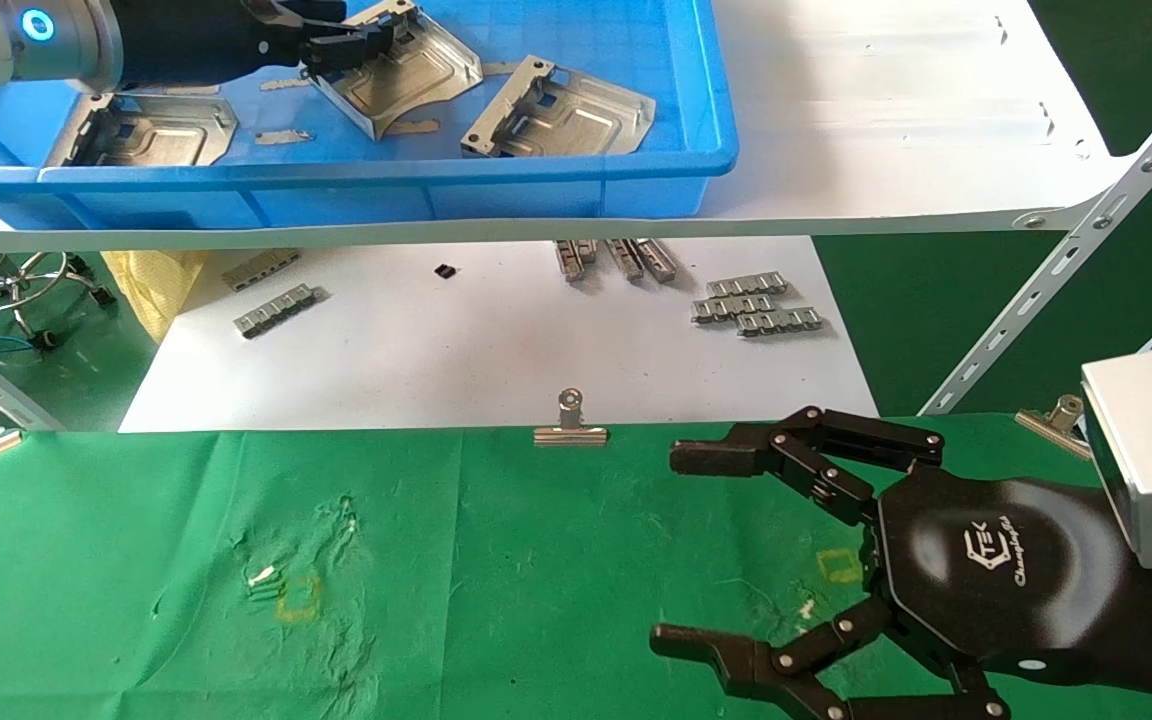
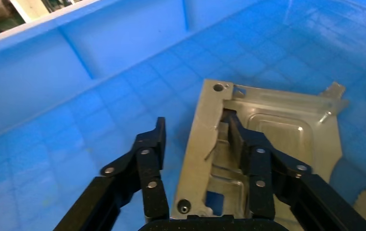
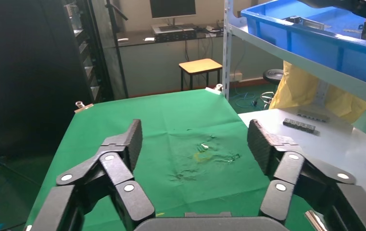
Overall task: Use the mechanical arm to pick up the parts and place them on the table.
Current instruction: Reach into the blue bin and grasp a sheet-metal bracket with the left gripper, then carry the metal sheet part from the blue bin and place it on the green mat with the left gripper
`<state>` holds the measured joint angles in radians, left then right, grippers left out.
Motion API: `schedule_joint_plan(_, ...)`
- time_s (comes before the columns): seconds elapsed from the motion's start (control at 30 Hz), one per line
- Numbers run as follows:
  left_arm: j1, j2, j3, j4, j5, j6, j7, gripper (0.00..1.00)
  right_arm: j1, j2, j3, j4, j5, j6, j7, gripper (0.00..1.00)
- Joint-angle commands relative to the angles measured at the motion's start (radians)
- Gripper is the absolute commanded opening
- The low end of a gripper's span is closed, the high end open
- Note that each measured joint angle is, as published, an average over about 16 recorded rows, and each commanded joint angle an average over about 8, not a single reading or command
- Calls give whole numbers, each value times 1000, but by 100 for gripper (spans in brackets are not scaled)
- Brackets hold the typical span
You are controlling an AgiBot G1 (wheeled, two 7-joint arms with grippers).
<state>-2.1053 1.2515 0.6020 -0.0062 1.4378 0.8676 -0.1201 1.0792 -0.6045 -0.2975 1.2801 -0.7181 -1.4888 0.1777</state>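
Left gripper (image 2: 195, 132) straddles part (image 2: 267, 139) edge in bin (image 2: 99, 53).

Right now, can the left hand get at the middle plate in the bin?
Probably yes. The left hand is open and already over the plate, one finger on its face, the other off its edge. Nothing covers it in the bin.

Right pincer (image 1: 681, 545): glossy black hexagonal palm, white "TEK" logo, jointed black linkage fingers (image 1: 796, 455) with silver rivets, silver box at wrist. Left pincer (image 2: 195, 139): same black riveted linkages; grey arm segment carries a glowing blue ring.
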Motion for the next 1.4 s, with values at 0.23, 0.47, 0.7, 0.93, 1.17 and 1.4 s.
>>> schedule_joint_plan(0.23, -2, -5, -1, 5, -2, 13, -3, 0, 0, 0, 0, 0, 0, 0, 0, 100)
schedule_joint_plan(0.47, -8, -18, -15, -4, -22, 30, 2, 0, 0, 0, -1, 0, 1, 0, 0, 100)
schedule_joint_plan(0.7, -22, -52, -46, -39, -67, 128, 43, 0, 0, 0, -1, 0, 1, 0, -1, 100)
schedule_joint_plan(0.93, -18, -123, -76, -96, -119, 400, 144, 0, 0, 1, -1, 0, 1, 1, -1, 100)
schedule_joint_plan(1.17, 24, -198, -94, -152, -172, 689, 260, 0, 0, 1, -2, 0, 1, 1, -1, 100)
schedule_joint_plan(1.4, 150, -298, -65, -323, -265, 740, 344, 0, 0, 1, -2, 0, 1, 1, -1, 100)
